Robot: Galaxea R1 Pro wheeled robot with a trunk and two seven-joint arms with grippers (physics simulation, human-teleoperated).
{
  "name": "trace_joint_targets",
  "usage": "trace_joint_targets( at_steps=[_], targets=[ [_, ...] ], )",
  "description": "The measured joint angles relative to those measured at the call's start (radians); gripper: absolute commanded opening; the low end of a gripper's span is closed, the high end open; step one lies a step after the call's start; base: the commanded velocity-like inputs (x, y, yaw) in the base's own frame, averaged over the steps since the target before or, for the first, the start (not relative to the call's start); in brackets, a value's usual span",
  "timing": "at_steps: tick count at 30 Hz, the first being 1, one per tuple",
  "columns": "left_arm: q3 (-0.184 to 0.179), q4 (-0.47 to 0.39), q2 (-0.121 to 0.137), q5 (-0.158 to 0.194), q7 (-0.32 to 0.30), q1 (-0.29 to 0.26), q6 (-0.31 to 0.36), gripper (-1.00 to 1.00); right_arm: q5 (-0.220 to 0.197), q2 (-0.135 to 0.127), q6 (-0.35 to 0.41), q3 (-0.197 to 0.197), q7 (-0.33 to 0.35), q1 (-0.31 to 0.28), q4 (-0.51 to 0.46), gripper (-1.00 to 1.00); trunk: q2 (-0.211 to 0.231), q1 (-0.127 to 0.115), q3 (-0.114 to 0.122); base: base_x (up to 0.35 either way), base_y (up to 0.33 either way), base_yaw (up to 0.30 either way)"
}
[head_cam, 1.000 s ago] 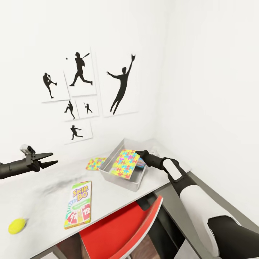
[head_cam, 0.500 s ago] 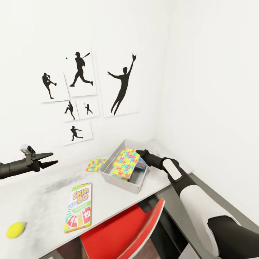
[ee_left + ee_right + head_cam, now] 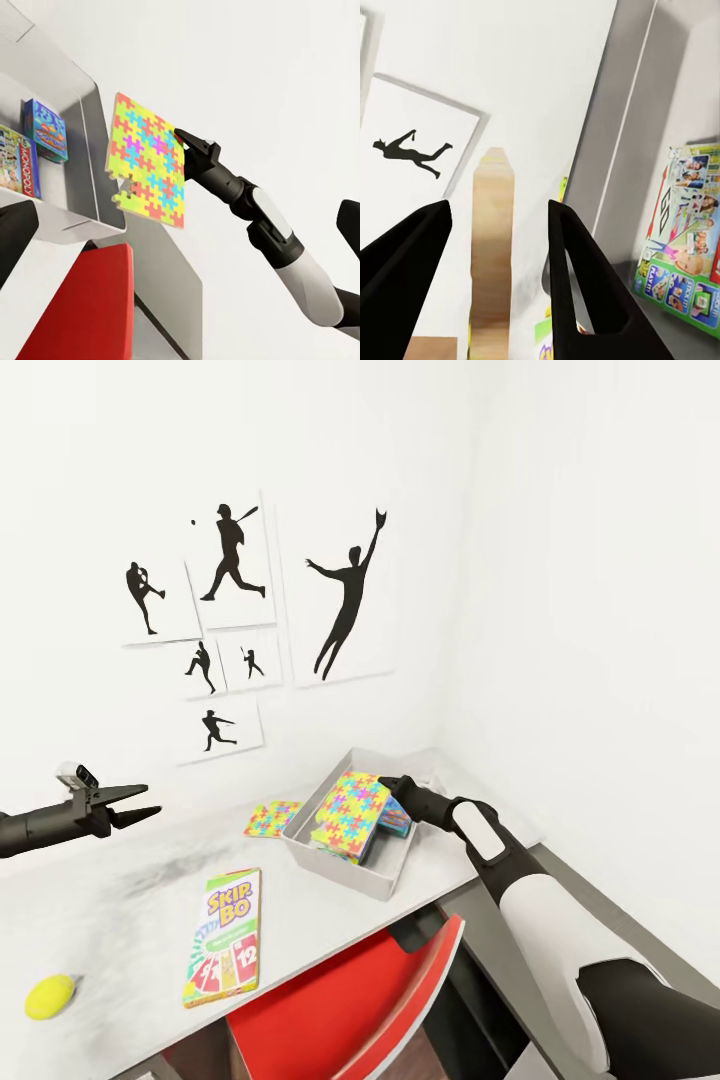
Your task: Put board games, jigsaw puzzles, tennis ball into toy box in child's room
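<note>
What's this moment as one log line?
right gripper: open around jigsaw puzzle | puzzle: tilted above toy box | left gripper: open | SKIP BO game, tennis ball: on table

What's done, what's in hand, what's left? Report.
Done: two board games lie in the toy box. In hand: a jigsaw puzzle tilts above it, between the open jaws of the right pincer. Left: second puzzle, SKIP BO game, tennis ball on the table.

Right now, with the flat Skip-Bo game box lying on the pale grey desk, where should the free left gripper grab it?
The flat Skip-Bo game box lies face up on the pale grey desk, its lower short end near the front edge. Probably best: bring the open left gripper down from above and pinch across the long green edges, or slide that end past the desk's edge first.
</note>
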Motion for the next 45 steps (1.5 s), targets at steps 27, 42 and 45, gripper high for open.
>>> trace_joint_targets(
  at_steps=[27,42,45],
  targets=[
    [0.001,0.000,0.000,0.000,0.000,0.000,0.000,1.00,0.000,-0.002,-0.002,0.000,0.000,0.000,0.000,-1.00,0.000,0.000,0.000,0.106,0.006,0.000],
    [0.001,0.005,0.000,0.000,0.000,0.000,0.000,1.00,-0.001,-0.002,-0.002,0.000,0.000,0.000,-0.001,-1.00,0.000,0.000,0.000,0.060,0.017,0.000],
    [0.000,0.005,0.000,0.000,0.000,0.000,0.000,1.00,0.000,-0.003,-0.001,0.000,0.000,0.000,0.000,-1.00,0.000,0.000,0.000,0.007,0.003,0.000]
  ],
)
